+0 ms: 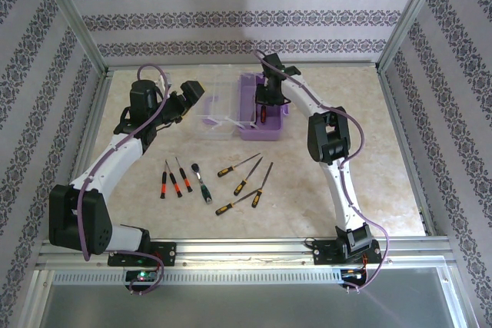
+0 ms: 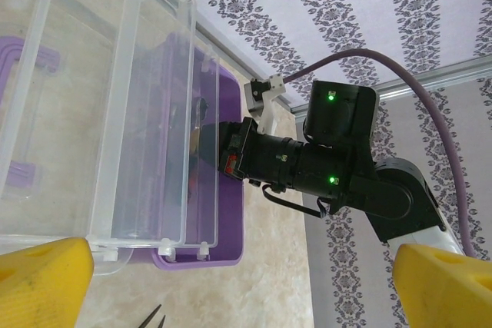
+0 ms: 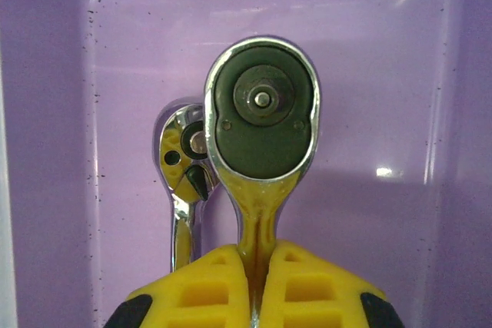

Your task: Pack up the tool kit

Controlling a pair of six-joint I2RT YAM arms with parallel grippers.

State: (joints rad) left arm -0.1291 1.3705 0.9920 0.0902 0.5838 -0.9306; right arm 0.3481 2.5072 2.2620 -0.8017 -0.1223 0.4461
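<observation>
Right wrist: right claw grips ratchet over base.

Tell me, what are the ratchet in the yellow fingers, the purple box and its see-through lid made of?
Held ratchet: probably polished chromed steel, mirror-bright rim; dark matte face.
Purple box: seemingly smooth moulded plastic, soft sheen.
Lid: clear glossy plastic; the table shows through.

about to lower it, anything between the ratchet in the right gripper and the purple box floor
A smaller ratchet already lies in the base, beside and partly behind the held ratchet; nothing else visible blocks it.
</observation>
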